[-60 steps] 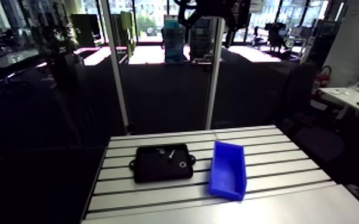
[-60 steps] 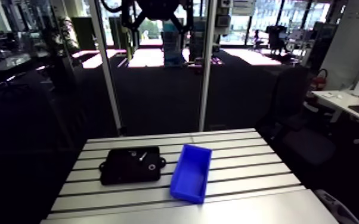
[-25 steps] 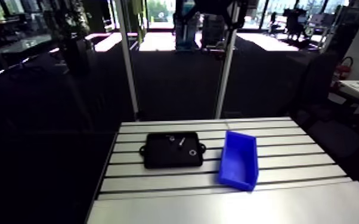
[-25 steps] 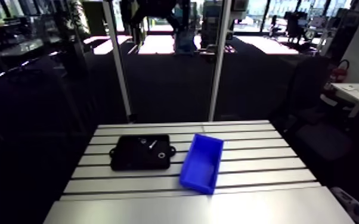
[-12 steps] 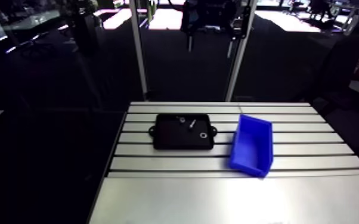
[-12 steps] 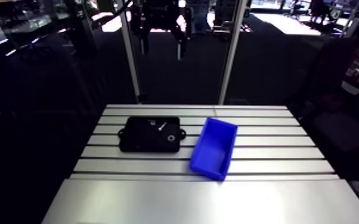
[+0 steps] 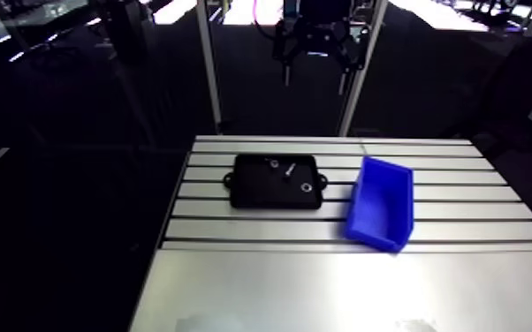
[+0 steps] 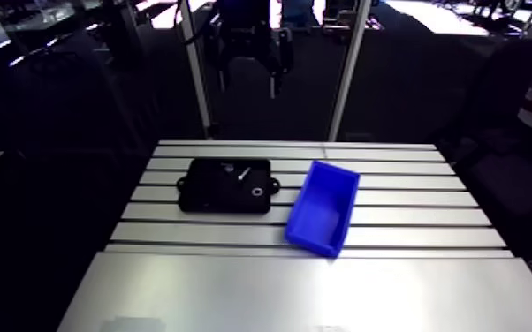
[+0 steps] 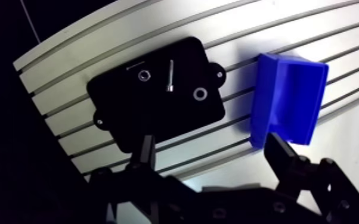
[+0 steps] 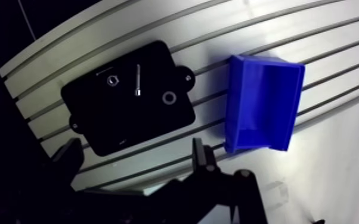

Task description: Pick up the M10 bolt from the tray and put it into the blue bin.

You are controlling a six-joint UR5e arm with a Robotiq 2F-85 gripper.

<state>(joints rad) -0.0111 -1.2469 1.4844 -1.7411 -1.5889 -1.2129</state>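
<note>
A black tray (image 9: pixel 128 113) lies on the slotted table (image 7: pixel 261 231). In it are a silver M10 bolt (image 9: pixel 170 76), a nut (image 9: pixel 142 75) and a washer (image 9: pixel 200 93), each lying apart. The blue bin (image 9: pixel 260 104) stands just beside the tray on the washer's side, and nothing shows inside it. My gripper (image 9: pixel 213 149) hangs high above the table, open, with nothing between its fingers. In the arm view it (image 7: pixel 314 78) is beyond the table's far edge, above the tray.
Two upright posts (image 7: pixel 208 71) (image 7: pixel 358 79) rise at the table's far edge. A smooth metal plate (image 7: pixel 340 291) covers the table's near part. The floor past the tray-side table edge (image 7: pixel 168 221) is dark.
The arm camera has tilted down over the table, and the gripper now shows lower in its view. Tray, bolt and bin have not moved.
</note>
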